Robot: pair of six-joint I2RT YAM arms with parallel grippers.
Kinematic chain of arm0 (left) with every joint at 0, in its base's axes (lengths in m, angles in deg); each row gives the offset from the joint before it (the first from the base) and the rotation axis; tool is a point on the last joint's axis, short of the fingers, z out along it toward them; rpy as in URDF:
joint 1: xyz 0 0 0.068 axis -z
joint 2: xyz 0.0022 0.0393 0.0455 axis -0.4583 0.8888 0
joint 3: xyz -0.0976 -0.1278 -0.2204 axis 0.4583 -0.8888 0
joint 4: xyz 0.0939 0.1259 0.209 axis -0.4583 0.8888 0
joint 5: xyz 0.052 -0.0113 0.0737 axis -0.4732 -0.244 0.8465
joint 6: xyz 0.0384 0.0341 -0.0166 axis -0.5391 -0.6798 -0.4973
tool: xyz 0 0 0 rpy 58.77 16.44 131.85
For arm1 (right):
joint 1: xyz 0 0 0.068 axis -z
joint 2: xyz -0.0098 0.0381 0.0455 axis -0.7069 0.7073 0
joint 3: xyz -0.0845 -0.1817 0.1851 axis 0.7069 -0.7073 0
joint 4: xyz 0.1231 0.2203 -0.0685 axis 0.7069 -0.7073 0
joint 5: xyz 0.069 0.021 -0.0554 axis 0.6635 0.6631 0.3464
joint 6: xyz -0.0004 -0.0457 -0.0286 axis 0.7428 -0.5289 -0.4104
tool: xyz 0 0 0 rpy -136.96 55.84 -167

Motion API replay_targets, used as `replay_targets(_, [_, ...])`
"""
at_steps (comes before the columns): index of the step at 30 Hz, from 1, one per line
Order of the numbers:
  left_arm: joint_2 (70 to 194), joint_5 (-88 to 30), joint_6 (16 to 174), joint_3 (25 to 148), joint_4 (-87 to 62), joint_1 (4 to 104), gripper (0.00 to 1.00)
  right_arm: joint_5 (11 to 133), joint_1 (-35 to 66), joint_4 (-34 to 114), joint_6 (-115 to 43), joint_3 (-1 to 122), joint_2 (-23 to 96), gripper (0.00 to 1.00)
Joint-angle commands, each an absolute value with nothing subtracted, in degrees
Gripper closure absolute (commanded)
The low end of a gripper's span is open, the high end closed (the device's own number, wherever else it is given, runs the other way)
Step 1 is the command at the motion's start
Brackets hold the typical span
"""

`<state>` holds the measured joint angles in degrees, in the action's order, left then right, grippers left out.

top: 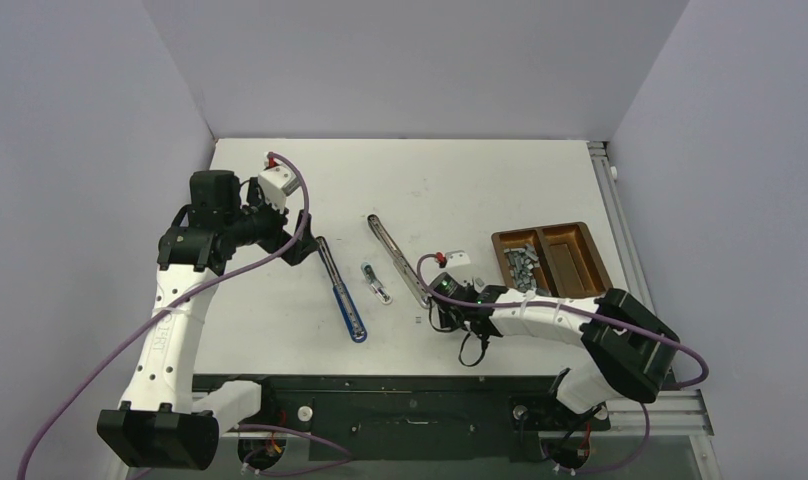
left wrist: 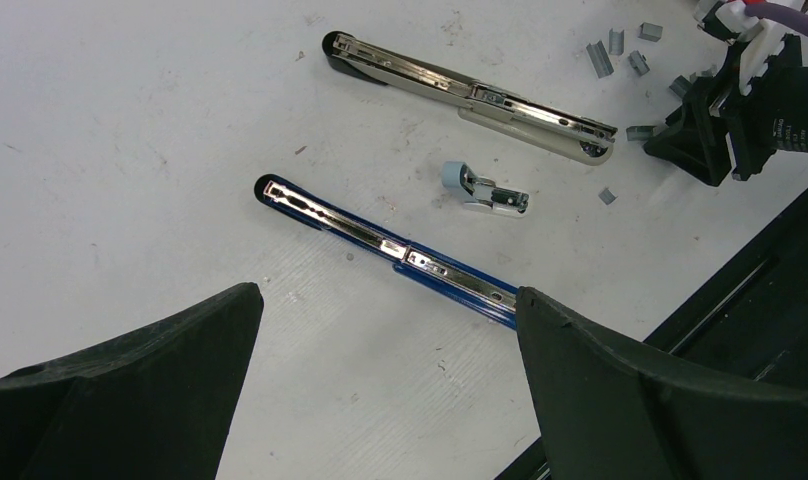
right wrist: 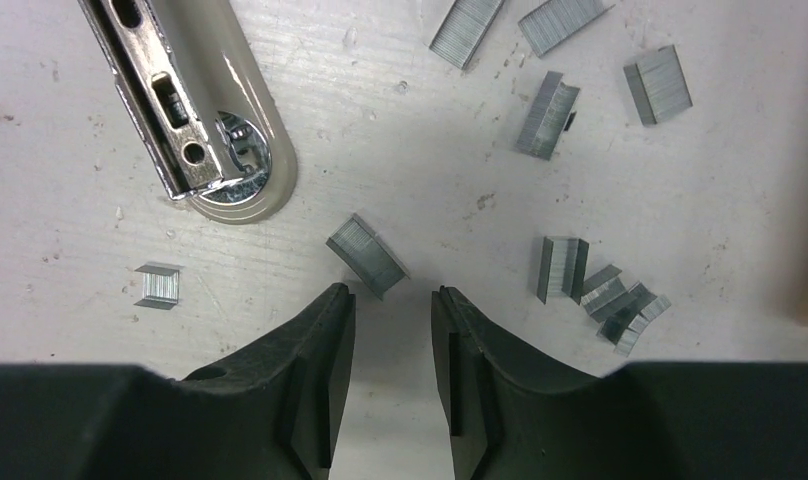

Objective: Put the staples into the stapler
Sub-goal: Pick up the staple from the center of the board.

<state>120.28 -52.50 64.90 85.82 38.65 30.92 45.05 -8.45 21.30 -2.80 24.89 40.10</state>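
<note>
The right end effector (right wrist: pixel 392 300) stands partly open with a narrow gap and nothing in it. The nearest staple strip (right wrist: pixel 368 256) lies askew on the worktop (right wrist: pixel 420 190), just ahead of the tips and slightly to the left.

That strip is probably very light, slick and stiff along its length. It is likely brittle where the staples join, so a hard or off-centre pinch could snap it. The best hold looks to be mid-length, across its two flat sides, after squaring to it.

It is a short, silvery-grey ribbed block. More staples (right wrist: pixel 546 115) lie scattered further ahead and to the right. The beige stapler (right wrist: pixel 220 120) lies opened ahead-left, its metal channel exposed.

The left end effector (left wrist: pixel 388 293) is spread wide and empty above the blue stapler (left wrist: pixel 380 240).
</note>
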Motion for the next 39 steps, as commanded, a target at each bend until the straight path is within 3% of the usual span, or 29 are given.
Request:
replay_targets(1, [119.25,-53.08,64.26,88.58,38.82,30.62,0.04,47.53,-5.98,25.20,-9.58,25.10,38.79,0.65])
replay_targets(5, [119.27,-53.27,64.61,88.45,38.61,30.64,0.04,52.88,-3.23,27.62,-12.24,24.75,38.94,0.64])
replay_targets(14, [119.62,-53.37,64.61,88.95,38.57,30.69,0.04,52.82,-3.71,28.25,-12.66,24.63,40.17,0.65])
replay_targets(31, [119.10,-54.05,64.01,89.02,38.94,30.62,0.04,48.48,-5.19,26.26,-8.53,24.64,42.56,0.82])
replay_targets(36, [117.85,-58.41,61.63,88.50,38.88,30.63,0.04,49.24,-5.05,25.97,-8.75,25.96,42.24,0.91])
replay_targets(39, [116.39,-62.04,55.41,87.72,39.10,30.71,0.04,51.71,-4.41,24.66,-8.77,27.88,40.41,0.91])
